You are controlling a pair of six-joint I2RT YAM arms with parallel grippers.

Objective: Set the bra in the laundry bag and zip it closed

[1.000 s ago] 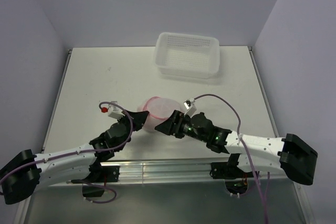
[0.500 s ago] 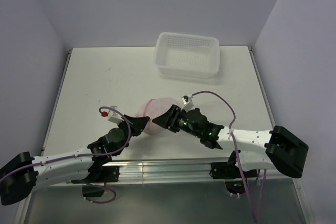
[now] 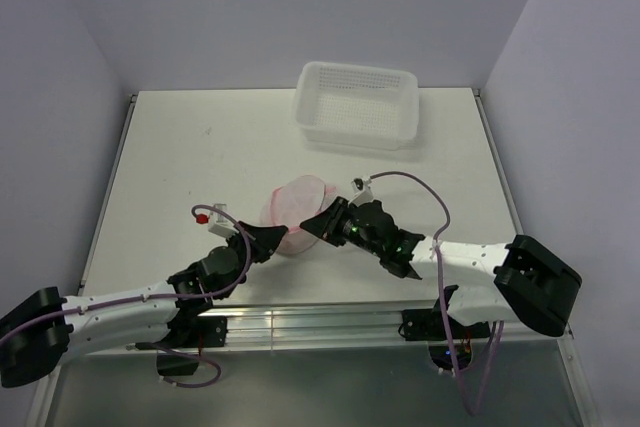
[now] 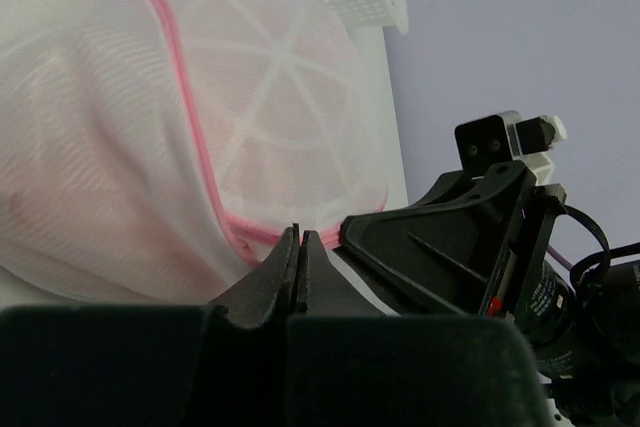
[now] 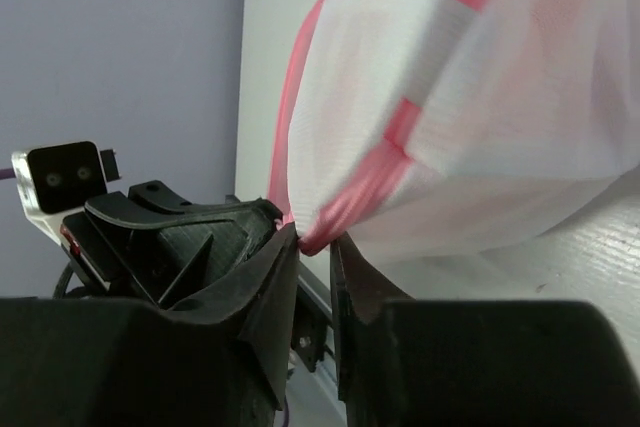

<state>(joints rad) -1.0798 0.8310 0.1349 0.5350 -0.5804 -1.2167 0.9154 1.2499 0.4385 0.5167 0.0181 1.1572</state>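
A small round white mesh laundry bag with a pink zipper rim (image 3: 294, 209) is lying near the middle of the desk's (image 3: 200, 147) near edge, its dome bulging upward. A soft pale-pink fabric bra (image 4: 70, 197) is sitting inside it, showing only as a pink blush through the mesh. A rectangular white perforated plastic basket (image 3: 357, 107) is standing at the far edge, right of the middle, well apart from the bag.

The left hand (image 4: 298, 237) is clenched tight on the pink rim at the bag's near side. The right hand (image 5: 315, 247) is closing on the same rim just beside it, fingers (image 5: 350, 287) nearly together with the pink edge filling the slit between them.

From above, both hands are reaching over the bag's sides. The right wrist view is showing the mesh blurred and cropped. Whether the zipper is standing open or closed there, I cannot tell. The bra's shape is not making itself out.
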